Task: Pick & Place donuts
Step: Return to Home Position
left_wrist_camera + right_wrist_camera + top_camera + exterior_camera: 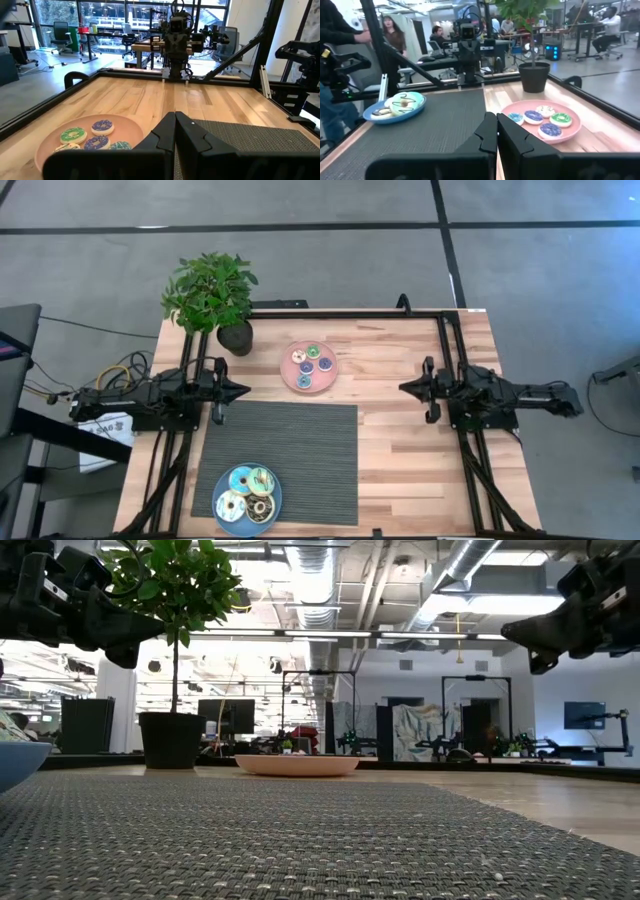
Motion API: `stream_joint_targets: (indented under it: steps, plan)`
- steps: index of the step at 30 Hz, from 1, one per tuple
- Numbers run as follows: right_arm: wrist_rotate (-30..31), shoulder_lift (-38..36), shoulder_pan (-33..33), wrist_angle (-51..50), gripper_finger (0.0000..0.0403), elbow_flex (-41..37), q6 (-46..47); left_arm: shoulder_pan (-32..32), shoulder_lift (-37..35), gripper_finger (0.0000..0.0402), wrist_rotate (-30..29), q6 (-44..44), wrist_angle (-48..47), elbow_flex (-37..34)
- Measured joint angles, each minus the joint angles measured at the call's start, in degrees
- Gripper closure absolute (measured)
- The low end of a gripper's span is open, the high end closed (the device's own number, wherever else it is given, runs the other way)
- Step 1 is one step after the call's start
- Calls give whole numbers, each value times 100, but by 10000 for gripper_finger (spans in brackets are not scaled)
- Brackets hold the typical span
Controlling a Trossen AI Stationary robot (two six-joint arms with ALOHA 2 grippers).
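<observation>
Several small donuts (310, 363) lie on a pink plate (293, 375) at the table's far middle; they also show in the left wrist view (102, 126) and the right wrist view (550, 129). Several larger donuts (248, 494) lie on a blue plate (220, 515) at the mat's near left corner. My left gripper (244, 390) is shut and empty, held above the table's left side, left of the pink plate. My right gripper (403, 388) is shut and empty, held above the table's right side.
A grey woven mat (300, 460) covers the table's near middle. A potted plant (212, 298) stands at the far left corner. A black frame (350, 312) runs along the far edge. People stand in the room beyond the table (395, 35).
</observation>
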Motion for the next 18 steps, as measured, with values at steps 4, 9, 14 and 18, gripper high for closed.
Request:
stream_joint_targets:
  steps: [4,9,14,18]
  plan:
    - [7,25,-95,-2,403,0,-5,-1,2,402,0,0,0,0]
    - [7,26,-188,-6,403,0,-44,-1,1,402,-2,0,1,0]
    - [8,24,-188,-9,403,1,-44,0,1,402,-2,0,-1,0]
    - [9,26,-188,-11,403,0,-44,0,1,402,-2,0,-1,0]
